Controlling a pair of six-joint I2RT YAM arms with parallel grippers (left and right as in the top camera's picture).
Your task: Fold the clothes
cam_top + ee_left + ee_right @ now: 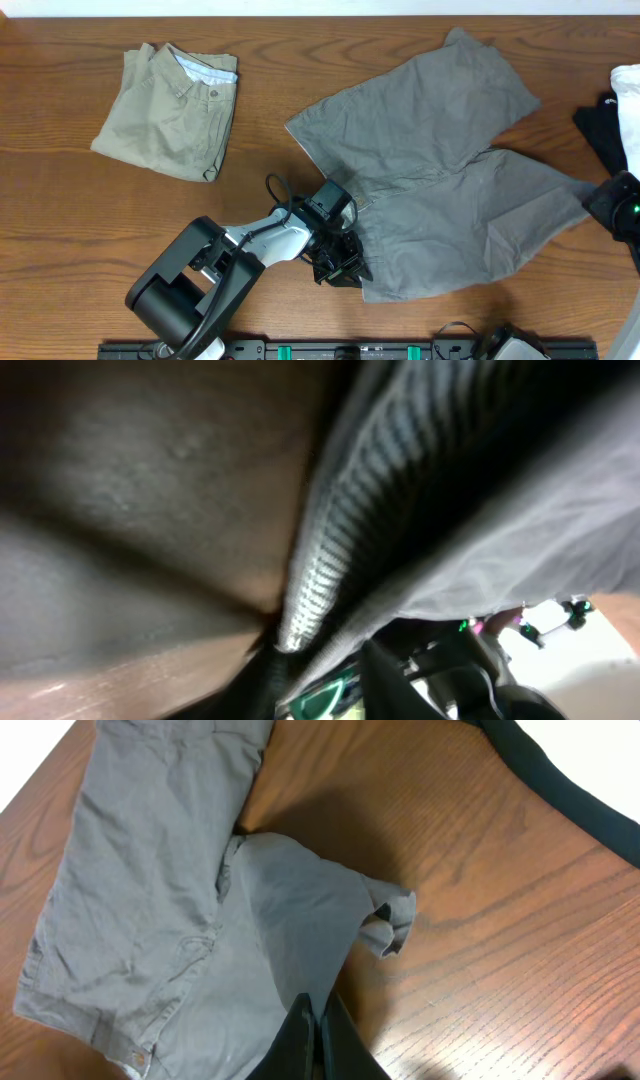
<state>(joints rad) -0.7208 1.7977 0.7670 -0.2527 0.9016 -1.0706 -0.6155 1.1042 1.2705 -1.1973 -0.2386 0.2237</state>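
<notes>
1. Lying open on the desk point(60, 230), with the nearer leg held up by the right arm, the grey shorts point(440, 170) fill its middle and right. The waistband is toward the left and both legs run out to the right. By my reading, no fold has been made in them yet.
2. The left arm point(270, 245) reaches in from the near edge, and its jaws sit at the near waistband corner. That looks a sensible place to lift from, so one half can be carried over the other. Its own camera shows only blurred cloth pressed close, so I cannot tell whether the jaws are spread or pinching.
3. The right arm point(625, 205) stands at the far right, just beside the nearer leg's curled hem point(388, 928). In its wrist view the jaws are pressed together, tips at the cloth's edge. They have caught a fold and hold it up off the desk.
4. The olive-khaki shorts point(170, 110) lie folded at the upper left, well apart, probably finished and kept clear of the working area.
5. No basket, bin or tray shows, so every garment rests directly on the desk. A white garment point(630, 100) and a black garment point(598, 128) sit at the right edge, partly out of view.
</notes>
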